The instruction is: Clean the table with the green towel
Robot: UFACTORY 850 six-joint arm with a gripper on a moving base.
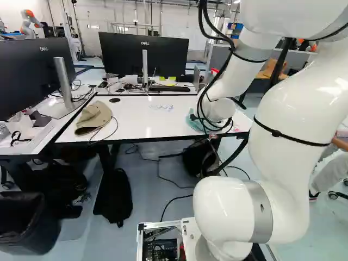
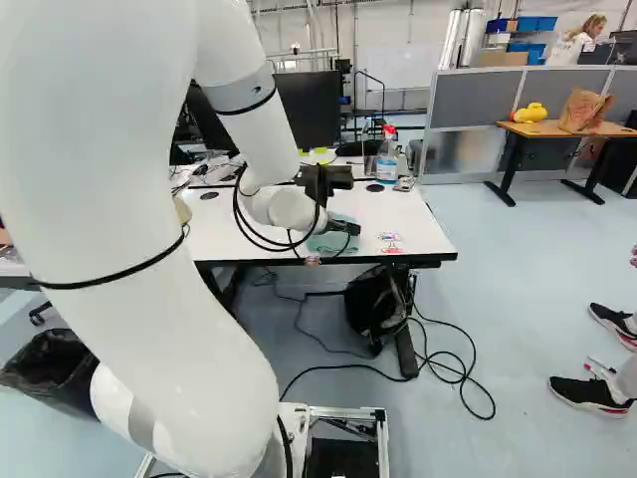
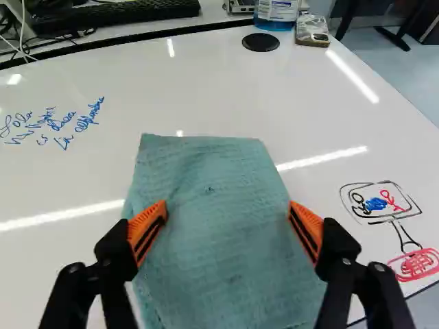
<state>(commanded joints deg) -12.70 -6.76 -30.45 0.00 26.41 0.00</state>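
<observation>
White table: only wrist view shows fingers spread over green towel.

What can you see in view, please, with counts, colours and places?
table: one, white, middle of left base view
green towel: one, blue-green, on table
writing: one patch, blue, on table
drawing: one, black, red, blue, beside towel
cap: one, tan, on table
discs: two, black, on table
spray bottle: one, blue liquid, red head, beyond towel
keyboard: one, black, beyond table
monitors: two, black, left base view
bags: two, black, under table
bin: one, black, left base view's left
paper bag: one, brown, on far desk
arm: one, white, both base views
tool: one, black, orange pads, open over towel
</observation>
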